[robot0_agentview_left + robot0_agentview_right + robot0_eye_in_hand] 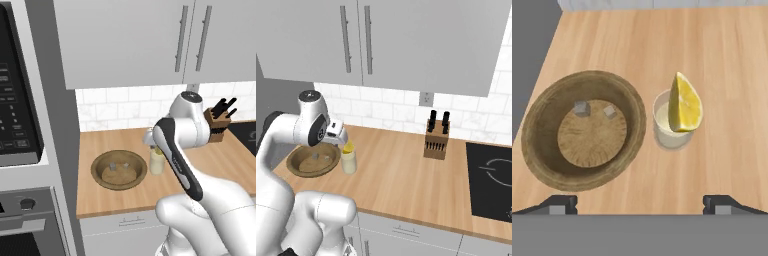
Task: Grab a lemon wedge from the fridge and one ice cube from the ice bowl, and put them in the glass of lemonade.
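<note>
Fingers (640,205) spread apart over the lemon wedge (684,104) resting on the glass (671,126) (left base view partly hides wedge).

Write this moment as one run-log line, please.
gripper: open, empty, above counter | lemon wedge: on glass rim | bowl: two ice cubes inside | next: ice cube
</note>
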Motion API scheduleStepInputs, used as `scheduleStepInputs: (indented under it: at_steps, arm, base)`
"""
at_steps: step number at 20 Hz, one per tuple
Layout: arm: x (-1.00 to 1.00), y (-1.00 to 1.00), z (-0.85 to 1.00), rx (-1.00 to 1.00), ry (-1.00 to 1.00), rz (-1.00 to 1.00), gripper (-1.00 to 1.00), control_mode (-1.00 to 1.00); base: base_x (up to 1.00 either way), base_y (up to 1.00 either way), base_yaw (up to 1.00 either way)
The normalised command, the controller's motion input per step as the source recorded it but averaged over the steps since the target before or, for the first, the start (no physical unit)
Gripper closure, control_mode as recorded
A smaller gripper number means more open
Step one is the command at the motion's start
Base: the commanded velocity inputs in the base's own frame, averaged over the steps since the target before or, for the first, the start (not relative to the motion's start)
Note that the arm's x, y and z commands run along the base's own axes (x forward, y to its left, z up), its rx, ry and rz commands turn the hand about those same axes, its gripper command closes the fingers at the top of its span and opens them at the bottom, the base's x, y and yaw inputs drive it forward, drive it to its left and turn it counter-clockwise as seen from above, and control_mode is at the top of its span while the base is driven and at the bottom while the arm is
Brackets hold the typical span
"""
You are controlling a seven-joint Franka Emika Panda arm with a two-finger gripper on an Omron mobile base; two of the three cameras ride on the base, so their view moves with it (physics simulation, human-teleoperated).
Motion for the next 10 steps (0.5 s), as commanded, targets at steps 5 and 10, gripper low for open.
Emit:
scheduleStepInputs:
  at_steps: [5,10]
  arm:
    - [-0.21,0.67,0.23,0.00,-0.04,0.08,-1.00,-1.00]
    - [-0.26,0.49,-0.06,-0.01,0.01,0.11,-1.00,-1.00]
  base:
    - [0.00,0.00,0.00]
    - [0.00,0.00,0.00]
